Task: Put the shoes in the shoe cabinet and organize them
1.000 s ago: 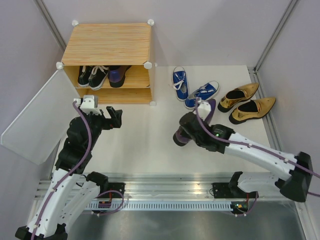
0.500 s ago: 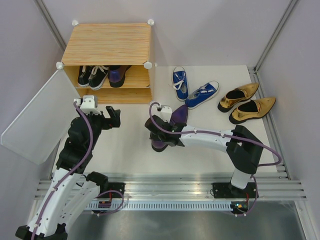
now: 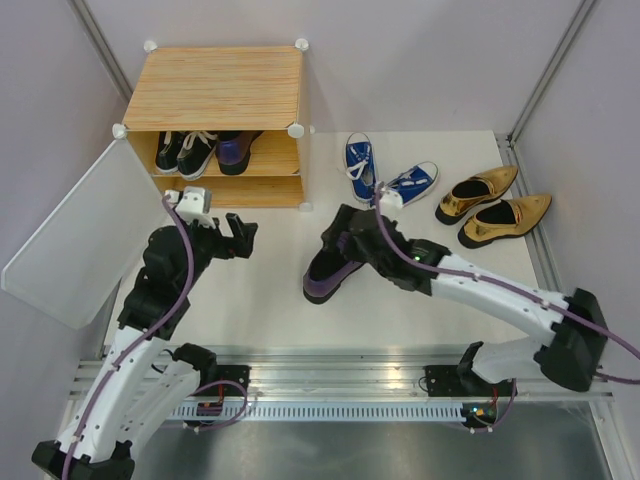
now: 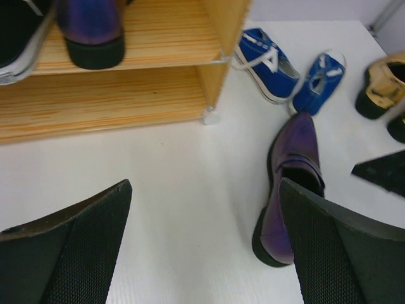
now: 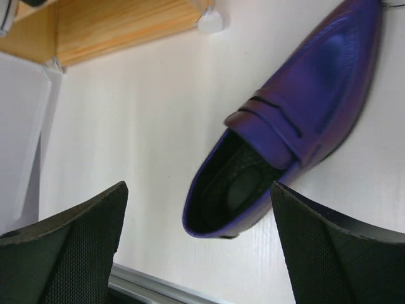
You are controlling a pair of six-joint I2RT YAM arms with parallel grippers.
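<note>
A purple heel (image 3: 325,274) lies on its sole on the white table, in front of the shoe cabinet (image 3: 220,85). My right gripper (image 3: 341,236) hovers just above it, open, and the shoe (image 5: 304,114) lies free below the wide-spread fingers (image 5: 69,247). My left gripper (image 3: 243,235) is open and holds nothing, and it looks toward the same heel (image 4: 294,158) and the cabinet's lower shelf (image 4: 101,104). On the upper shelf stand black sneakers (image 3: 185,152) and the other purple heel (image 3: 236,150). Blue sneakers (image 3: 360,165) and gold heels (image 3: 478,193) lie on the table to the right.
The cabinet's pale door panel (image 3: 70,240) hangs open to the left of my left arm. Grey walls close in the table on three sides. A metal rail (image 3: 340,375) runs along the near edge by the arm bases.
My right gripper carried the purple heel leftward, then opened and let it go on the table, and now stands a little back over it. My left arm shifted slightly right.
</note>
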